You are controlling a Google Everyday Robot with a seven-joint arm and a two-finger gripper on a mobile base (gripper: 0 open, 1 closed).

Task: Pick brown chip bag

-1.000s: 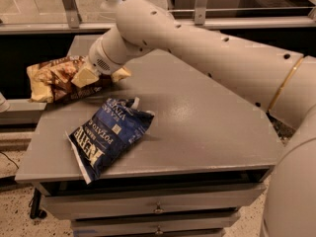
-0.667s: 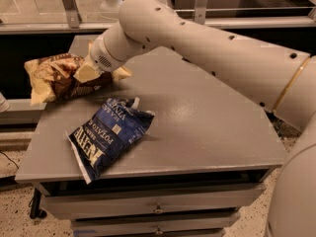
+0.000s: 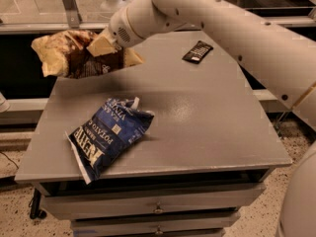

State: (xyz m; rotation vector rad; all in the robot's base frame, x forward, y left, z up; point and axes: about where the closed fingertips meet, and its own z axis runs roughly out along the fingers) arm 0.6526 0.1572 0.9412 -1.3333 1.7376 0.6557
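The brown chip bag, dark brown with cream-yellow ends, hangs in the air above the far left corner of the grey table. My gripper is shut on its right part, with cream-coloured fingers across the bag. The white arm reaches in from the upper right. The bag's left end sticks out past the table's left edge.
A dark blue chip bag with white lettering lies on the front left of the table. A small flat black packet lies at the back right. Drawers sit under the tabletop. A rail and glass panels run behind the table.
The gripper has lifted the brown chip bag up off the table's far left corner; the arm has risen, uncovering the black packet. The blue bag has not moved.
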